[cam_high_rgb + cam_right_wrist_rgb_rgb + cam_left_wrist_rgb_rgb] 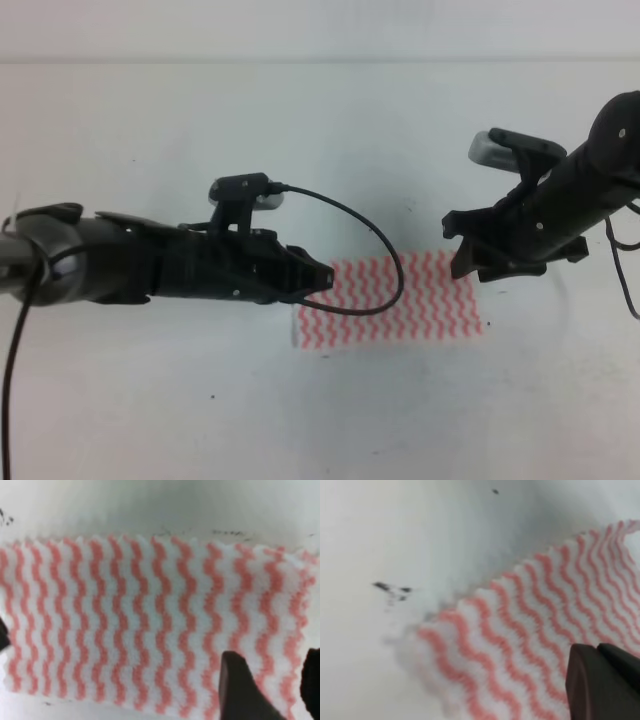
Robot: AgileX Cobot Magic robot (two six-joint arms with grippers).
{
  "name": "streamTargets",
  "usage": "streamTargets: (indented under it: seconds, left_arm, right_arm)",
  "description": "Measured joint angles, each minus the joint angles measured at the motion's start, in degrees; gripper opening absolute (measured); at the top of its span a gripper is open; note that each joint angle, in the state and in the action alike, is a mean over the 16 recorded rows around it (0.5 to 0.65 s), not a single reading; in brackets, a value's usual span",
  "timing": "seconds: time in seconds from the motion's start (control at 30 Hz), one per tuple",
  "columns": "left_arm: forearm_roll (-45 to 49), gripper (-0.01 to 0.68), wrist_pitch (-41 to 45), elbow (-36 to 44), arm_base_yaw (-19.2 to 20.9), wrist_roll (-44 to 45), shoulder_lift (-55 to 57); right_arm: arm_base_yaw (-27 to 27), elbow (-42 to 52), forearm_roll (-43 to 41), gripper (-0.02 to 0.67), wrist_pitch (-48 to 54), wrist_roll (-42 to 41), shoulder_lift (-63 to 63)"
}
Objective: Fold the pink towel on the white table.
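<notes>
Left gripper point(322, 277) over pink towel point(420, 300) edge, spread unclear (one finger seen); right gripper point(270, 690) parted above towel, arms angled inward.

Bright, even light; soft shadows; left wrist view blurred.

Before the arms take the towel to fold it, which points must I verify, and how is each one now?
1. Pink towel lies flat on the white table: ok.
2. Left hand is at the towel's left edge: ok.
3. Right hand is over the far right corner: ok.
4. Black cable is clear of the towel: not ok, it loops above it.
5. Either hand already grips cloth: cannot tell.
</notes>
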Motion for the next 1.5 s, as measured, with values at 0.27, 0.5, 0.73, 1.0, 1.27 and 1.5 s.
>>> streamTargets:
  seconds: [0.27, 0.5, 0.73, 1.0, 1.27, 1.5]
  left_arm:
    - [0.10, -0.003, 1.33, -1.61, 0.01, -0.57, 3.66]
    - [0.60, -0.003, 0.73, -1.73, 0.01, -0.75, 4.67]
    - [0.98, -0.003, 0.43, -1.74, 0.00, -1.00, 4.91]
    - [1.09, -0.004, 0.71, -1.74, 0.00, -1.59, 4.91]
    - [1.16, -0.004, 0.84, -1.76, -0.01, -1.97, 5.01]
    - [2.00, -0.004, 0.91, -1.76, -0.02, -2.50, 5.08]
  right_arm:
    - [-0.17, 0.00, -0.12, 0.260, -1.32, 1.08, 0.33]
    - [-0.43, 0.00, -0.36, 0.261, -1.92, 1.96, 1.67]
    - [-0.65, 0.00, -0.46, 0.261, -2.12, 2.46, 3.75]
    - [-0.66, 0.00, 0.19, 0.262, -2.45, 2.45, 5.67]
    - [-0.67, 0.01, 0.83, 0.262, -3.60, 2.43, 6.43]
    - [-0.66, -0.03, 0.74, 0.262, -4.61, 2.37, 6.71]
